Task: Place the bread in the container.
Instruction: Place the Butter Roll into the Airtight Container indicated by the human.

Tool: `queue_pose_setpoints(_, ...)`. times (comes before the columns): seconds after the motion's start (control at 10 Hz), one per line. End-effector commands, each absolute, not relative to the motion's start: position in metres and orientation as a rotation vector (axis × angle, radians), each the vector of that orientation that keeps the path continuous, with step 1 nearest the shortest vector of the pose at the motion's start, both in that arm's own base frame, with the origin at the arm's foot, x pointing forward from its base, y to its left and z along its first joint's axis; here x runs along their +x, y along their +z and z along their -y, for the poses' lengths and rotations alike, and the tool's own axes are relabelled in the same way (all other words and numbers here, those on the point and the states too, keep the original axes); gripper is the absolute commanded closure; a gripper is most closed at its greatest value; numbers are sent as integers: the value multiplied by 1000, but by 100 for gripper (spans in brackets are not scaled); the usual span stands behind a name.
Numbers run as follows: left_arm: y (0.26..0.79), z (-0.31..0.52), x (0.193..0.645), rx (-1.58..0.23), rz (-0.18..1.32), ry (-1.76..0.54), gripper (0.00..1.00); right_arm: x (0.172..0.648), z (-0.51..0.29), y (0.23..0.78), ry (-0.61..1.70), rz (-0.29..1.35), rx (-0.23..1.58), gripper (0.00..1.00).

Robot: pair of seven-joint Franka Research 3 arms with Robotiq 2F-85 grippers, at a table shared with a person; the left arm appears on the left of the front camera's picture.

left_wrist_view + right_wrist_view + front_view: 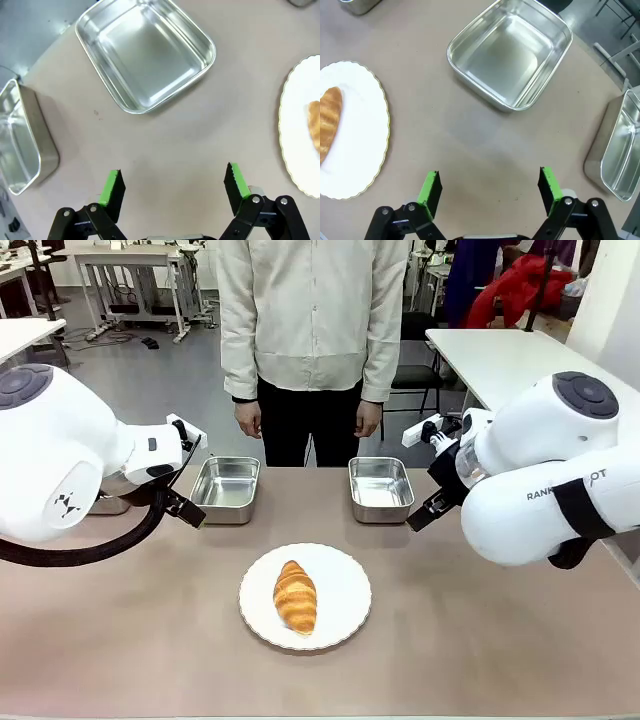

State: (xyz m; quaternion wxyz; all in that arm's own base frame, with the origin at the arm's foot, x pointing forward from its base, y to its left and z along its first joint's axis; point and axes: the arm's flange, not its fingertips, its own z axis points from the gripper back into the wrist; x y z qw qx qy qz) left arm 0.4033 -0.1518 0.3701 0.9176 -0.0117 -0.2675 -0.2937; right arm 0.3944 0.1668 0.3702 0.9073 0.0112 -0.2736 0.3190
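Observation:
The bread [295,597], a golden-brown croissant, lies on a round white plate [342,575] at the table's near middle. Two empty steel containers stand behind it, one to the left [227,486] and one to the right [380,486]. In the left wrist view my left gripper [174,175] hangs open over bare table, below the left container [145,50], with the bread's tip [315,127] at the right edge. My right gripper [490,177] is open too, over bare table short of the right container [510,52], with the bread [329,119] far to its left.
A further steel pan [17,145] sits by the table's left edge and another [620,150] by the right edge. A person stands at the far side, hands [248,418] hanging down. Bare table lies between the plate [355,150] and the pans.

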Motion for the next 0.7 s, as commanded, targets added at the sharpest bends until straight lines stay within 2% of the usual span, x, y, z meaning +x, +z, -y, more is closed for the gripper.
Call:
queue_pose_setpoints(0.0, 370, 152, 403, -24, 550, -604, 0, 394, -167, 370, 659, 565, 23, 0)
queue_pose_setpoints(0.6, 370, 152, 403, -24, 550, -604, 0, 394, -167, 370, 659, 565, 23, 0)
